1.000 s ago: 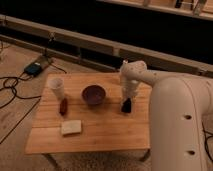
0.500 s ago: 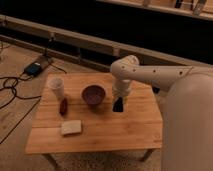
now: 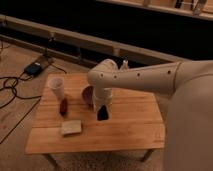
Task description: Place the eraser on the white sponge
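Observation:
My gripper (image 3: 102, 113) hangs from the white arm over the middle of the wooden table (image 3: 132, 127), well above the surface. It is shut on the black eraser (image 3: 102, 116), which shows as a small dark block at its tip. The white sponge (image 3: 71, 127) lies flat near the table's front left, a short way left of and nearer than the gripper. Nothing is on top of it.
A dark purple bowl (image 3: 88, 94) sits right behind the gripper, partly hidden by the arm. A translucent white cup (image 3: 56, 88) stands at the back left. A dark red oblong object (image 3: 64, 106) lies between cup and sponge. Cables and a box (image 3: 34, 67) are on the floor at left.
The arm has swung left across the table, carrying the dark block from the right of the bowl to the front of it, closer to the sponge.

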